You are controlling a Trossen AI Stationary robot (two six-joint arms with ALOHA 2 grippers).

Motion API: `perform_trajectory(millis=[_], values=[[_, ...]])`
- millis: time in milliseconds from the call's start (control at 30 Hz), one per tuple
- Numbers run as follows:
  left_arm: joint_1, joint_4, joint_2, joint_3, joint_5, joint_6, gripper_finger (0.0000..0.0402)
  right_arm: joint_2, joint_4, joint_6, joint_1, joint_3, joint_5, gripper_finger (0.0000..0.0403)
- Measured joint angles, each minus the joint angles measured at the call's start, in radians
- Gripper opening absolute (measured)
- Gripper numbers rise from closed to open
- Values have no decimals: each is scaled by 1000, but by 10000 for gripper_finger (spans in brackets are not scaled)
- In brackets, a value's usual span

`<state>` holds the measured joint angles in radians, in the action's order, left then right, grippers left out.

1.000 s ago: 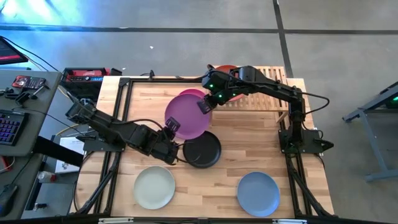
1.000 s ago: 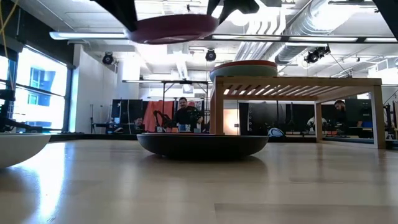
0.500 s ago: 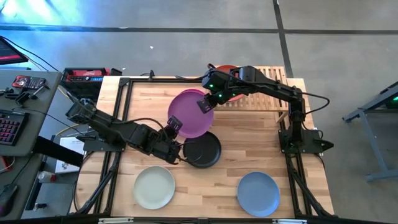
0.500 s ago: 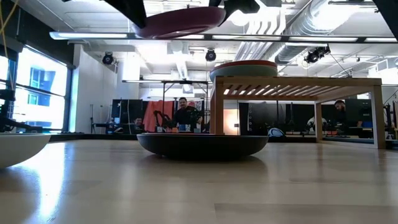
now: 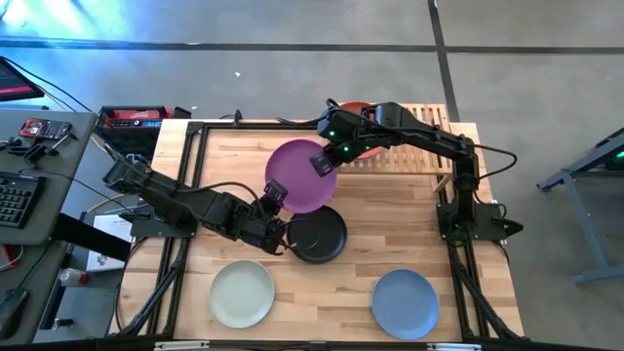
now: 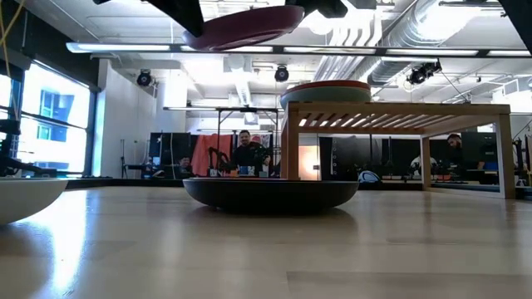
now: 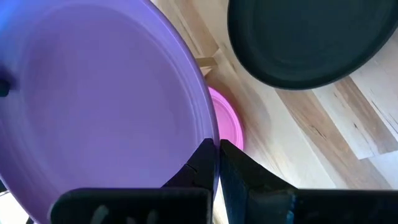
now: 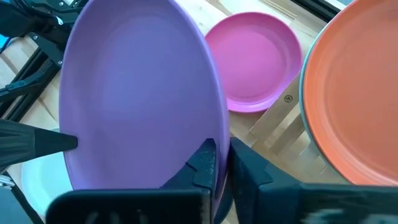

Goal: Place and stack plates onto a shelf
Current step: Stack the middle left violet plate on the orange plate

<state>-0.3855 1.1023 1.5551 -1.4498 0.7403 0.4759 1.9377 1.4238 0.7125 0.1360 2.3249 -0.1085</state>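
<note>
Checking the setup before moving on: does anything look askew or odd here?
Only the purple plate: it hangs above the table, with the left gripper and right gripper each shut on its rim. Nothing looks spilled or damaged.

purple plate [image 5: 302, 175]: aloft, level | orange-red plate [image 5: 363, 144]: on shelf [image 5: 425, 136]

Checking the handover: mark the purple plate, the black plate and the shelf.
purple plate [image 5: 300, 175]: high view, centre of its face, held above the table.
black plate [image 5: 320, 238]: high view, bare part of its face, flat on the table.
shelf [image 6: 399, 109]: low view, front rail of its bamboo top.
</note>
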Motion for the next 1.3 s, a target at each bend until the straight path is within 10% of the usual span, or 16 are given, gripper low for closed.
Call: perform_trajectory(millis=[600,1300], values=[[47,-15,0,0,-136,-41,3,1,1,1,-2,-1,0,1],[85,-33,-8,-1,-78,-229,117,1,114,24,37,-1,-15,0]])
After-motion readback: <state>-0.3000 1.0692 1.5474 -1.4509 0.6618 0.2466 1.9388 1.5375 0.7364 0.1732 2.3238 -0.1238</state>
